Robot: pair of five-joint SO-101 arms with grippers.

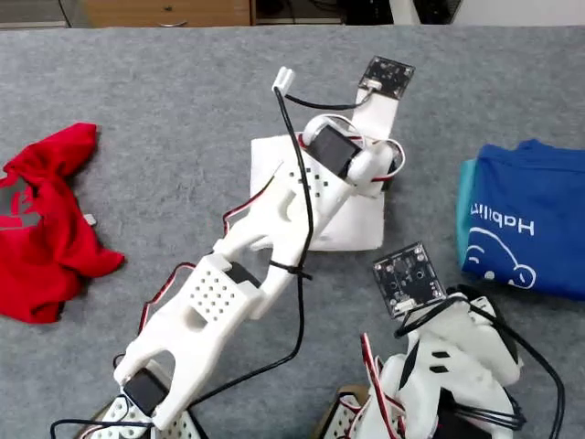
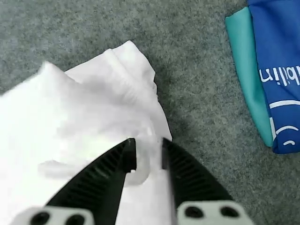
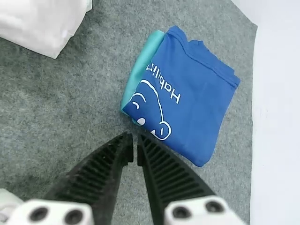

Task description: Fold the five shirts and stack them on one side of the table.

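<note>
Left fingers (image 2: 110,171) are partly open at the white shirt (image 2: 75,112), arm outstretched over it.

Bright, even light from overhead, with shadows soft and faint. The white shirt (image 2: 70,122) glares, almost featureless, just ahead of the left gripper (image 2: 148,151).

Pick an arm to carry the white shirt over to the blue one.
Left. The left gripper is partly open at the white shirt, so it could likely carry it straight over. The right gripper hangs shut and empty over the mat beside the blue shirt.
</note>
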